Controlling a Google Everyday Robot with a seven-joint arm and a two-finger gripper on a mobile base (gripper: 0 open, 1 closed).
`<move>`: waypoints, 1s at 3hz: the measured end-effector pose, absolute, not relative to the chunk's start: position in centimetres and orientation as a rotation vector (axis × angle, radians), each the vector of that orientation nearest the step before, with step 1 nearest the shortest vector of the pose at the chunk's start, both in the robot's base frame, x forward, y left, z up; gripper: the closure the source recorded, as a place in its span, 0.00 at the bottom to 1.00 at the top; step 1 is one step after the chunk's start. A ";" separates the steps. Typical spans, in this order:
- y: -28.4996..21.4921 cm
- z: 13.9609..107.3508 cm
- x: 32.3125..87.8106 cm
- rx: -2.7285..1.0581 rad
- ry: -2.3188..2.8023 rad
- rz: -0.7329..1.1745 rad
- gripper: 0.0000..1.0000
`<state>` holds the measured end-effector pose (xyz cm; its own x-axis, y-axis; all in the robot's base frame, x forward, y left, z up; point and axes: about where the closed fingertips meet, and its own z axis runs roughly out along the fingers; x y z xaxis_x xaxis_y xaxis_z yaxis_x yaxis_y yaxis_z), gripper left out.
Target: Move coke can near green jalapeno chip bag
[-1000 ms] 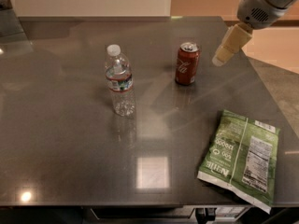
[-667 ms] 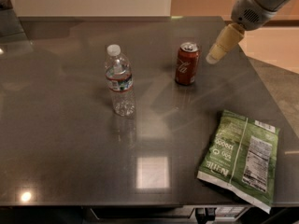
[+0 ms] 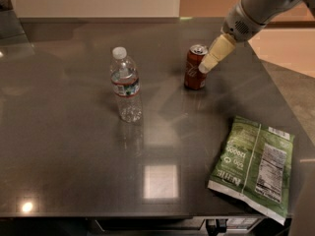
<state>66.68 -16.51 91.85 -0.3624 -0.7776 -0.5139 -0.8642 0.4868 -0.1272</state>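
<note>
The red coke can (image 3: 195, 69) stands upright on the dark table, right of centre toward the back. The green jalapeno chip bag (image 3: 253, 165) lies flat at the front right, its white nutrition panel facing up. My gripper (image 3: 205, 66) reaches down from the upper right on a grey arm. Its cream fingertips sit right at the can's upper right side.
A clear plastic water bottle (image 3: 126, 85) with a white cap stands left of the can. The table's right edge (image 3: 275, 90) runs diagonally just beyond the can and bag. A bright light reflection shows on the table near the front centre.
The gripper has moved left and down toward the can, from clear of its right side to right against its upper part. The can, bottle and bag have not moved.
</note>
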 end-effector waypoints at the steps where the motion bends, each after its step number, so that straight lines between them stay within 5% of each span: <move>1: -14.7 90.4 67.0 -1.365 2.210 0.278 0.00; 2: -13.6 89.5 67.2 -1.373 2.204 0.311 0.00; 3: -12.9 89.7 66.6 -1.371 2.201 0.317 0.18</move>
<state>66.62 -12.90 89.67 -0.3503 -0.7627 -0.5437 -0.8850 0.4595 -0.0745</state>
